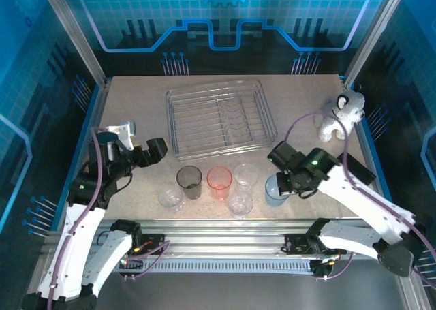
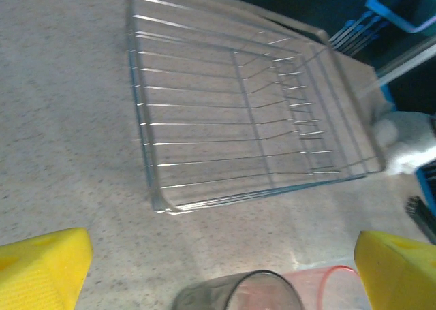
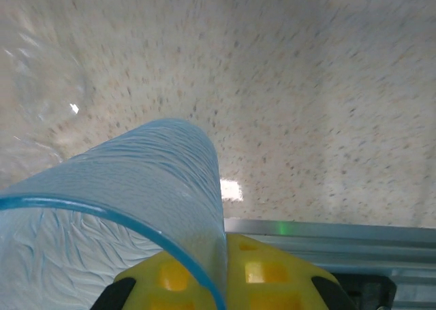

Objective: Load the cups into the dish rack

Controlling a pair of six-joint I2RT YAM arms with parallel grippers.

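Right pincer point(image 1: 281, 182) is clamped on the wall of the blue cup point(image 3: 136, 180), lower right of my overhead view. Left pincer point(image 1: 139, 143) hangs wide open at mid-left. I see the rack point(image 1: 197, 122) upper centre, with the dark cup point(image 1: 189, 180) and red cup point(image 1: 219, 180) standing below it.

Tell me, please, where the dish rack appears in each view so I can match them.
Top external: dish rack centre, toward the far edge.
Left wrist: dish rack across the upper middle, angled.
Right wrist: faces the blue cup and tabletop.
Shared landmark: the smoky cup, just on the rack's near side.
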